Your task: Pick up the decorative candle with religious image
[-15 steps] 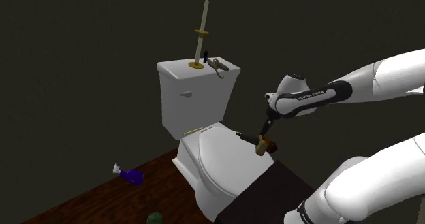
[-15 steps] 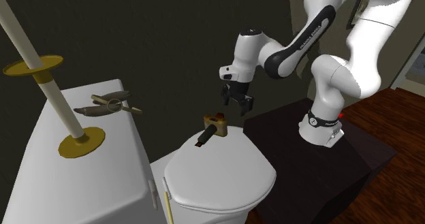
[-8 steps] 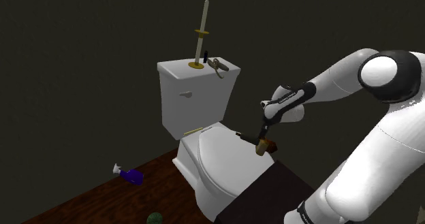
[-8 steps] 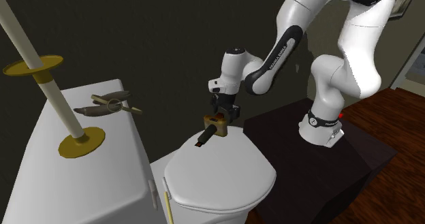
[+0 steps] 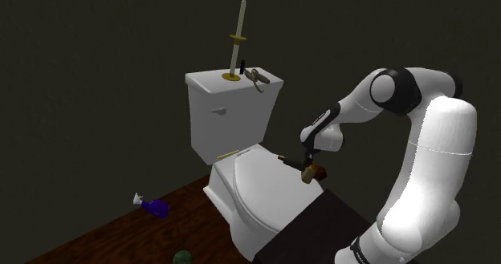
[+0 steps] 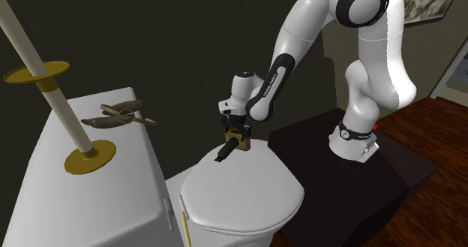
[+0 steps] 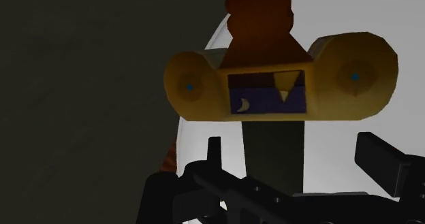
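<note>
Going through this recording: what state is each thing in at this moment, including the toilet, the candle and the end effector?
Toilet lid: closed.
Decorative candle: lying on the toilet lid, not lifted.
End effector: open, straddling the decorative candle without touching it.
Tall taper: upright on the tank.
Blue bottle: on its side on the floor.

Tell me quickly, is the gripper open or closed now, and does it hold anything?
Gripper: open, holding nothing; its fingers stand apart with the candle between them, not clasped.
</note>
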Controlling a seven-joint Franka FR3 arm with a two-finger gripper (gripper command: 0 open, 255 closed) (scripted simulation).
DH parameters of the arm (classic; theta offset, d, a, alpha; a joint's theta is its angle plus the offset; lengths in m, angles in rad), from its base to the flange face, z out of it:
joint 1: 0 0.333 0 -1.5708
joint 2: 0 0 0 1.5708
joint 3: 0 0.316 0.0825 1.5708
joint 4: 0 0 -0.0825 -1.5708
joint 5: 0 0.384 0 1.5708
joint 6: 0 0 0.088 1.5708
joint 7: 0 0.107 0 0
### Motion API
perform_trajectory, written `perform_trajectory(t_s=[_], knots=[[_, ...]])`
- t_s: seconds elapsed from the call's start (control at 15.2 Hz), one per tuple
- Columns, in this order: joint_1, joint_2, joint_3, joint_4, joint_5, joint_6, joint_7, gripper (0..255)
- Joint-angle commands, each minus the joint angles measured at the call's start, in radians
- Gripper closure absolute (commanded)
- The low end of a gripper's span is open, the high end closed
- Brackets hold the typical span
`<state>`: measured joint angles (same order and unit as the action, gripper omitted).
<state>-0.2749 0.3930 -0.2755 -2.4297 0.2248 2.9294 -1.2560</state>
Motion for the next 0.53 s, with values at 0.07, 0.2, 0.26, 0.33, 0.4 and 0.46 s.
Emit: perform_trajectory(t_s=[0.07,0.2,0.26,0.33,0.4,0.46], knots=[[-0.046,0.069,0.045,0.038,0.026,0.035,-0.039,0],[-0.063,0.098,0.065,0.047,0.036,0.057,-0.047,0],[-0.071,0.113,0.074,0.052,0.041,0.067,-0.051,0],[-0.079,0.128,0.083,0.057,0.046,0.077,-0.054,0],[-0.087,0.142,0.092,0.062,0.05,0.087,-0.058,0],[-0.092,0.151,0.097,0.065,0.052,0.093,-0.059,0]])
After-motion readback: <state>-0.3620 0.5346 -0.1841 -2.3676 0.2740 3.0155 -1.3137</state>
